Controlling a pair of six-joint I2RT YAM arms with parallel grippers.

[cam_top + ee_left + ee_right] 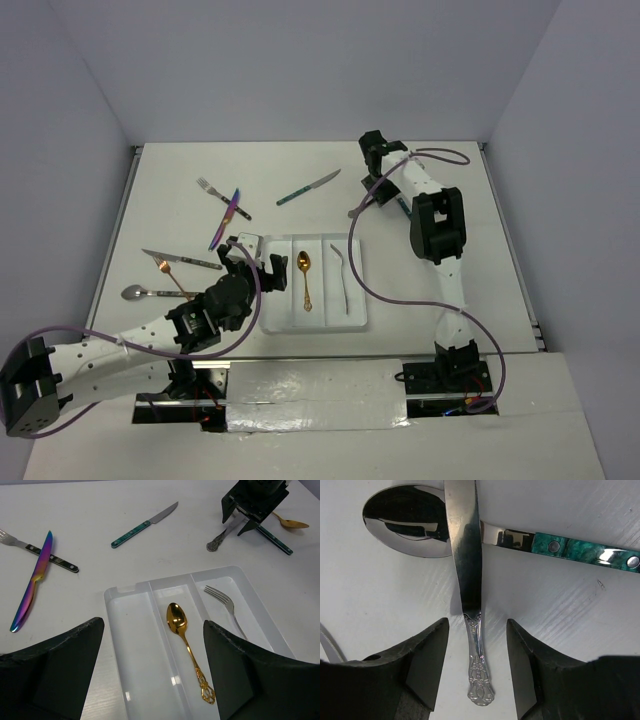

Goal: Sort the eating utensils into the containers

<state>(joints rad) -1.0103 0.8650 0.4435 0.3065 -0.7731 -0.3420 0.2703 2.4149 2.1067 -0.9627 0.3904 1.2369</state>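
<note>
You are early in the sort, with most of the utensils loose on the tabletop (150, 215). At the far left lie a silver spoon (135, 292), a copper fork (175, 280) and a silver knife (180, 259). Further back is a dark-handled fork (62, 563) with an iridescent knife (32, 582) lying across it, then a teal-handled knife (142, 526). The white tray (132, 640) holds two pieces: a gold spoon (176, 618) in the middle compartment and a silver fork (225, 602) in the right one. The left compartment looks bare. Behind the tray and to its right, an ornate-handled knife (467, 555) rests across the neck of a teal-handled spoon (405, 530).

The step in hand looks like picking up that ornate-handled knife. The next move calls for you to close on the handle alone and lift straight up, so the spoon beneath is not dragged along. Then carry it to the tray, most likely to the left compartment, since no knife sits in the tray yet.

Your left end effector (152, 630) is spread wide and carries nothing. It hangs above the near end of the tray, at the left edge. Your right end effector (476, 645) is parted enough to straddle the ornate handle, one finger on each side. A gap shows on both sides, so it has no grip yet. You cannot tell from these views whether its tips touch the tabletop.
</note>
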